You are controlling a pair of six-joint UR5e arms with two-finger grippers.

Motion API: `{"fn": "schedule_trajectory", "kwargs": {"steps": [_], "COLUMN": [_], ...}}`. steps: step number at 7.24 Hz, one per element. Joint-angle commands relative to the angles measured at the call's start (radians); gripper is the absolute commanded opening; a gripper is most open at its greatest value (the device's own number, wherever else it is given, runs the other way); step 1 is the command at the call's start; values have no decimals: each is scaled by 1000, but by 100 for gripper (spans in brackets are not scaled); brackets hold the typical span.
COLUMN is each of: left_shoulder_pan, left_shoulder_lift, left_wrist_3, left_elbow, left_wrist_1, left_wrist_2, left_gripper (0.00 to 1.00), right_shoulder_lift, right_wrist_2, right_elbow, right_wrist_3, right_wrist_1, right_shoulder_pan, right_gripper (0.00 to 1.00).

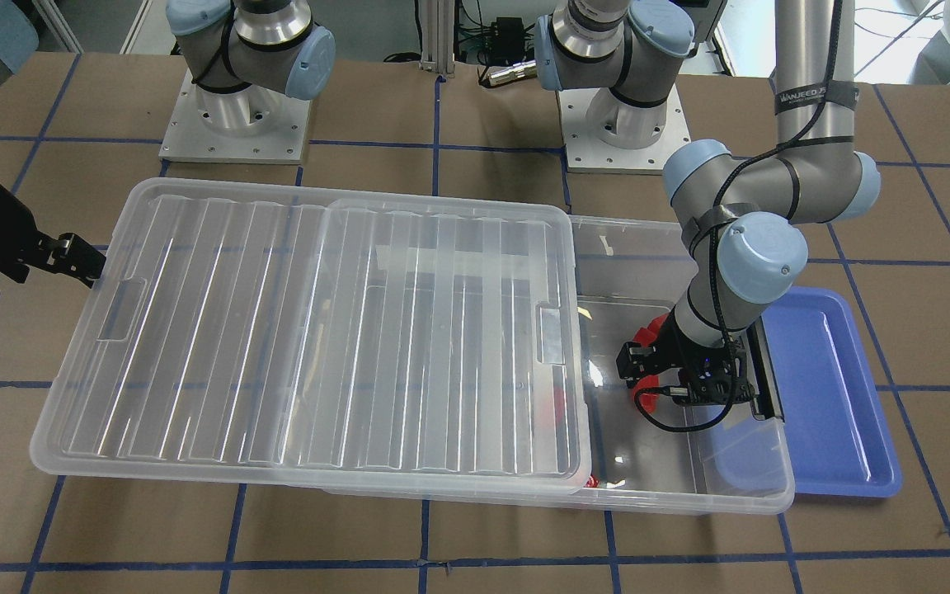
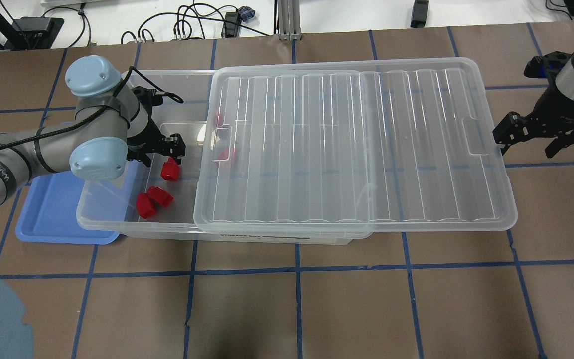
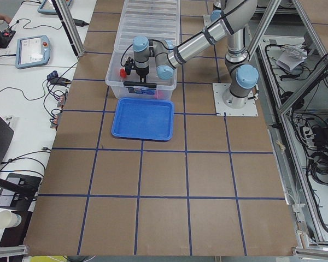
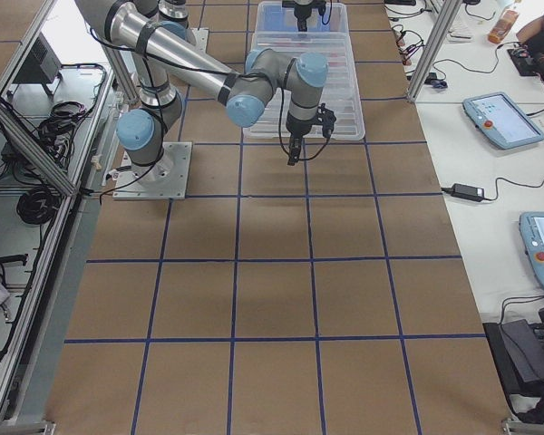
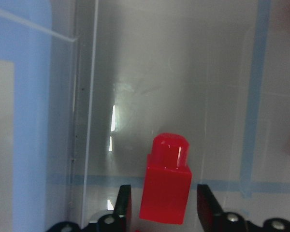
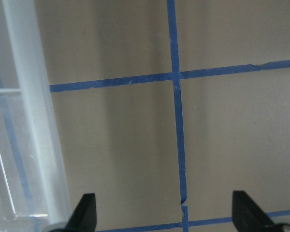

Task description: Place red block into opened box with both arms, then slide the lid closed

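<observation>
A red block (image 5: 165,186) sits between the fingers of my left gripper (image 5: 164,208), with a gap on each side; the gripper is open. From overhead this block (image 2: 170,169) shows just below the left gripper (image 2: 166,148), inside the uncovered end of the clear box (image 2: 117,227). Two more red blocks (image 2: 152,202) lie on the box floor, and others show through the lid (image 2: 357,144). The ribbed lid covers most of the box and overhangs its other end. My right gripper (image 2: 528,142) hangs open just past the lid's far edge, with nothing held (image 6: 166,212).
A blue tray (image 2: 53,214) lies against the open end of the box, under my left arm. The brown table carries a grid of blue tape lines. Both arm bases (image 1: 232,115) stand behind the box.
</observation>
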Motion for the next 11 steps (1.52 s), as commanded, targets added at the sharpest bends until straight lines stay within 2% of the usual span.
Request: {"fn": "schedule_trajectory", "kwargs": {"steps": [1, 5, 6, 8, 10, 11], "left_shoulder_pan": [-7, -9, -9, -10, -31, -54], "left_shoulder_lift": [104, 322, 362, 415, 391, 354], "left_wrist_3": [-1, 1, 1, 7, -25, -24], "left_elbow": [55, 274, 328, 315, 296, 328], "left_wrist_1": [-149, -651, -736, -782, -743, -699], "left_wrist_2": [-3, 2, 4, 13, 28, 31], "left_gripper": [100, 100, 100, 100, 100, 100], "right_shoulder_lift": [0, 3, 9, 23, 29, 29], "right_wrist_2": [-2, 3, 4, 0, 4, 6], "right_elbow": [-3, -3, -1, -8, -11, -15], "right_wrist_3": [4, 32, 66, 105, 146, 165], "right_wrist_1": [-2, -6, -6, -8, -9, -24], "right_shoulder_pan": [25, 115, 143, 213, 284, 312], "right_gripper": [100, 100, 100, 100, 100, 100]}}
